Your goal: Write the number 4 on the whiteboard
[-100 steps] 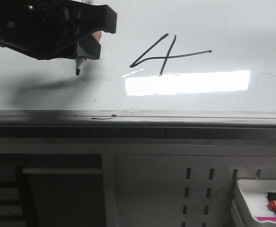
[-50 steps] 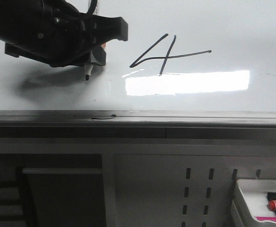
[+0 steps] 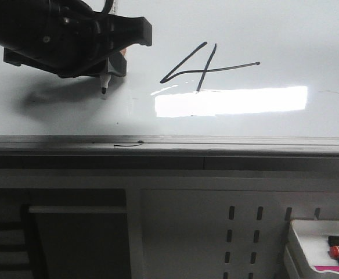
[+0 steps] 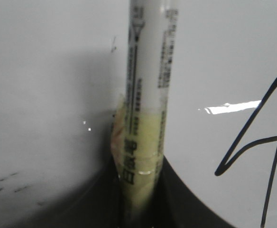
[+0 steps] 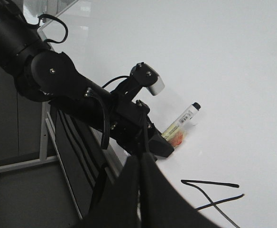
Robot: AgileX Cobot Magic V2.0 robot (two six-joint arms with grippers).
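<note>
Black left gripper (image 3: 108, 64) clamped on white marker (image 4: 145, 95) | edged back up-left, tip off glossy white whiteboard (image 3: 285, 35) | slanted black number 4 (image 3: 203, 68) looks finished | right gripper's fingers look closed together, holding nothing visible

Front camera faces the whiteboard (image 3: 285, 35) squarely; left wrist camera looks close along the marker (image 4: 145, 95); right wrist camera watches obliquely from farther. All share the 4 (image 3: 207, 67).

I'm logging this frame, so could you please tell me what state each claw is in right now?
Left claw: closed on the marker, beside the number 4.
Right claw: fingers look closed together, holding nothing visible.
</note>
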